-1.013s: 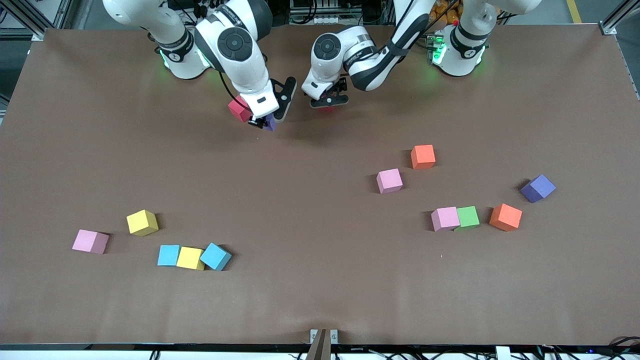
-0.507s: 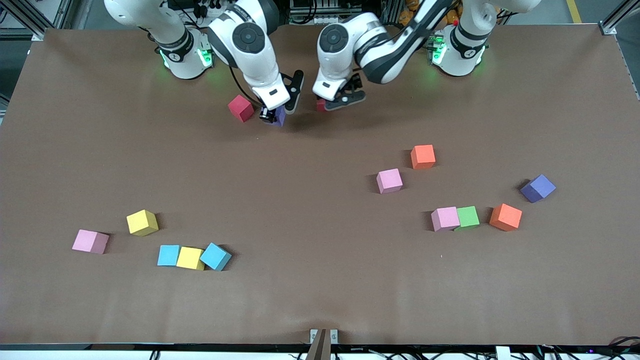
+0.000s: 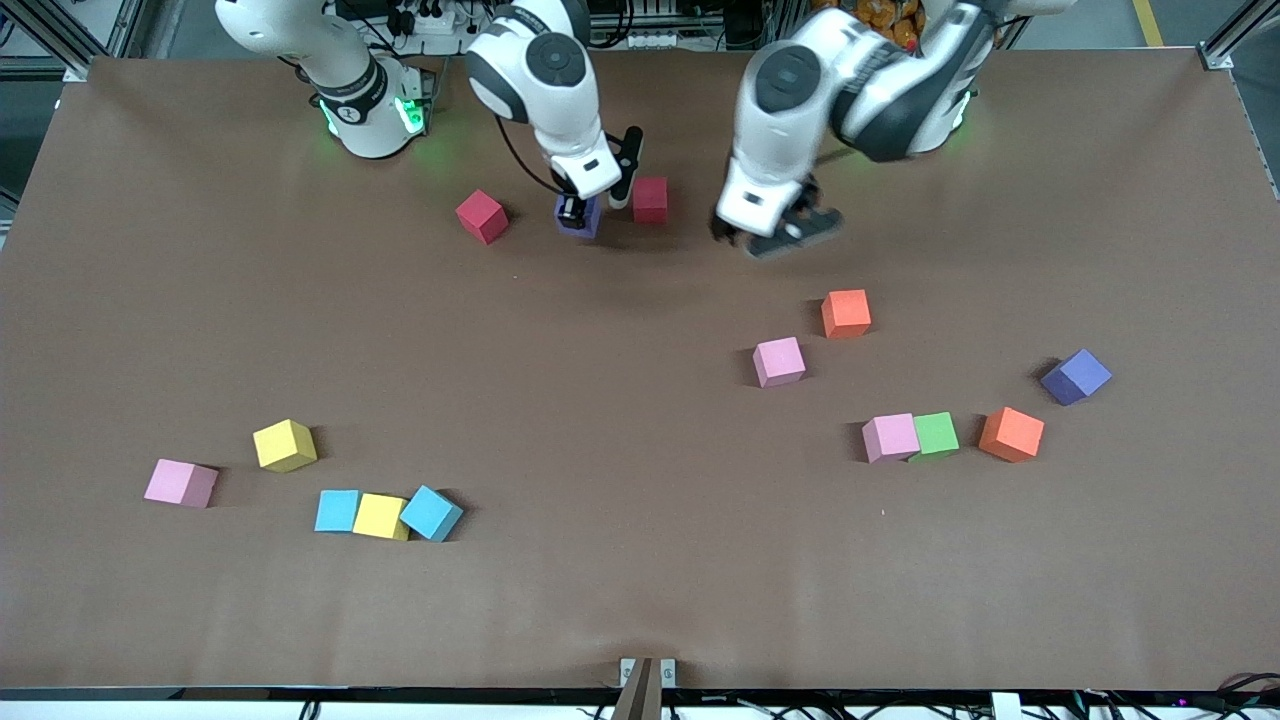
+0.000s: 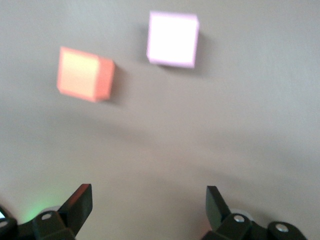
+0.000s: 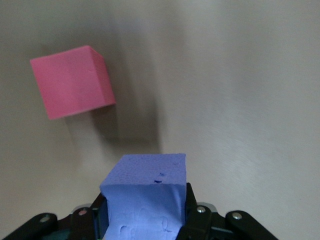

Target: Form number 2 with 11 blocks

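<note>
A: What have I got at the right arm's end?

B: The right gripper (image 3: 583, 212) is clamped on a small purple foam cube (image 3: 580, 217); from the right wrist view the cube (image 5: 145, 192) sits squarely between the jaws. It hangs low over the table (image 3: 600, 600), between two red foam cubes: one (image 3: 482, 216) to the side of the right arm's base, the other (image 3: 650, 199) just beside the gripper toward the left arm.

A: So which step am I on?

B: I'd judge I'm placing the purple cube into the top row of the 2, between those reds. Next I need to lower it flush and in line, then release without nudging the near red one.

A: And the left gripper (image 3: 775, 232)?

B: Its jaws are spread wide and empty. It hovers over bare table, and below it in its wrist view lie an orange foam cube (image 4: 85, 74) and a pink foam cube (image 4: 173, 39). It looks headed for one of them.

A: The surface and the room?

B: A plain brown matte tabletop. The other cubes lie loose in two scattered groups, well apart from either gripper. Cables and frame rails edge the table.
</note>
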{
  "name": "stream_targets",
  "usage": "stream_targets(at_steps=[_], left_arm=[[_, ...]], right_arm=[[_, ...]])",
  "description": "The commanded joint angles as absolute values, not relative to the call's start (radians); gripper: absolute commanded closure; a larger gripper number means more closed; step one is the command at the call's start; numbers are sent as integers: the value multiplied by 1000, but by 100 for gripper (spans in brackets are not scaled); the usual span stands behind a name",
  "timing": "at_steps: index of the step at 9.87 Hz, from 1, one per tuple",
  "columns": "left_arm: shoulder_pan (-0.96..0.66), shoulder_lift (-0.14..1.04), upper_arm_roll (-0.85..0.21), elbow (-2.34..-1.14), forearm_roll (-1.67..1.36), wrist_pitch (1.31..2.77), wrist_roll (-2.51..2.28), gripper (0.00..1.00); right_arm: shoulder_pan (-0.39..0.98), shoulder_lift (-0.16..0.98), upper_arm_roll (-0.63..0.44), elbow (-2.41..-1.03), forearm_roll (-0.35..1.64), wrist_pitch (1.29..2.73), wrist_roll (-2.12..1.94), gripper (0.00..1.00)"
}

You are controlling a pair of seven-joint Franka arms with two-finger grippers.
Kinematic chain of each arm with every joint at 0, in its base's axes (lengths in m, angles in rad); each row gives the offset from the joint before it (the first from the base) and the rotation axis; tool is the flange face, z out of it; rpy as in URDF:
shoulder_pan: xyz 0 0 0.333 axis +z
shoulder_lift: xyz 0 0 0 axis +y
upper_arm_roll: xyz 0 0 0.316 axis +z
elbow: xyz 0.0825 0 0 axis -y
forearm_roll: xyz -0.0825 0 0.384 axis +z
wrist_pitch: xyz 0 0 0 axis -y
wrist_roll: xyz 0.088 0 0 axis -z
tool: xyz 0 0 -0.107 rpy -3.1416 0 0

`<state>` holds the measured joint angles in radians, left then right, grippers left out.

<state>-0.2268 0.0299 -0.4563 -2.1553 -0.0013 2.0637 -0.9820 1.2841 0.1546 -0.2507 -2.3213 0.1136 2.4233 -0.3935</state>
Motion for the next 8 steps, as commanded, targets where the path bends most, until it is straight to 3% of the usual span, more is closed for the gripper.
stream_targets(at_steps=[1, 4, 8], left_arm=[[-222, 20, -338, -2122, 15, 2051, -812, 0], [-232, 141, -244, -2043, 81, 2078, -649, 0], [-267, 329, -212, -1895, 126, 2097, -670, 0]], right_arm=[[1336, 218, -262, -2318, 103, 2486, -341, 91], [1362, 248, -262, -2310, 110, 2500, -337, 93], [1402, 288, -261, -2280, 189, 2502, -316, 94]])
